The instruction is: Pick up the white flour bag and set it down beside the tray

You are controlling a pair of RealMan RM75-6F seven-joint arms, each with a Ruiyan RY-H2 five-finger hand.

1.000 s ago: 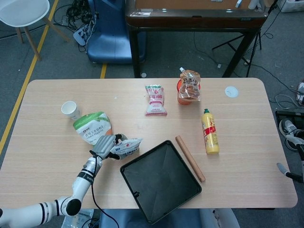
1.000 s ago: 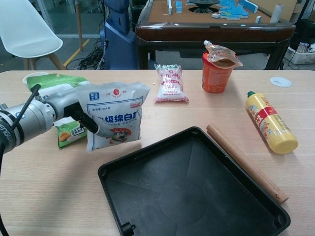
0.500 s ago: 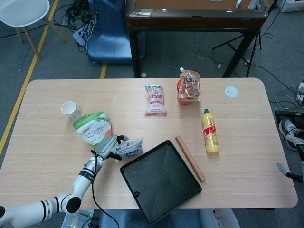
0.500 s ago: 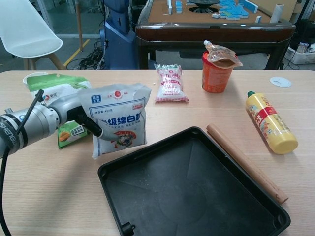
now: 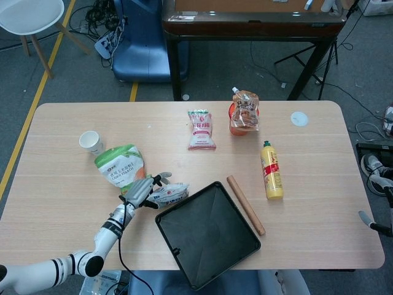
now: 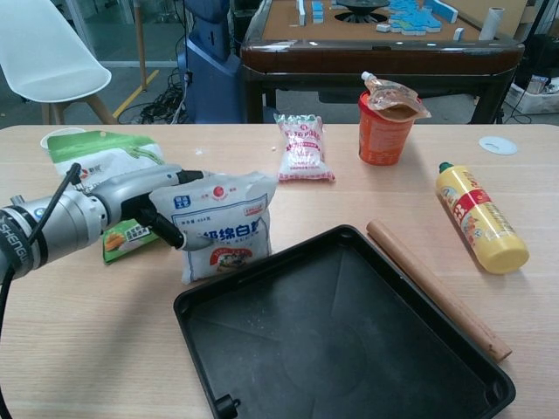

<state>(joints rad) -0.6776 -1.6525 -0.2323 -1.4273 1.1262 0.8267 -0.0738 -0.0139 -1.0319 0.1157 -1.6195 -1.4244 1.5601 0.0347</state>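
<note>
The white flour bag with blue print stands with its bottom on the table, tilted, right by the rear left rim of the black tray. My left hand has opened at the bag's left side. One dark finger is at the bag's front and others reach over its top edge. The tray lies at the near middle of the table with nothing in it. My right hand shows at the right edge of the head view.
A green starch bag and a paper cup lie left of the hand. A wooden rolling pin lies along the tray's right side, then a yellow bottle. A pink packet and a red cup stand further back.
My left hand has lowered the flour bag and carried it right, toward the tray. The bag was held up off the table; now its bottom rests beside the tray's rim.
</note>
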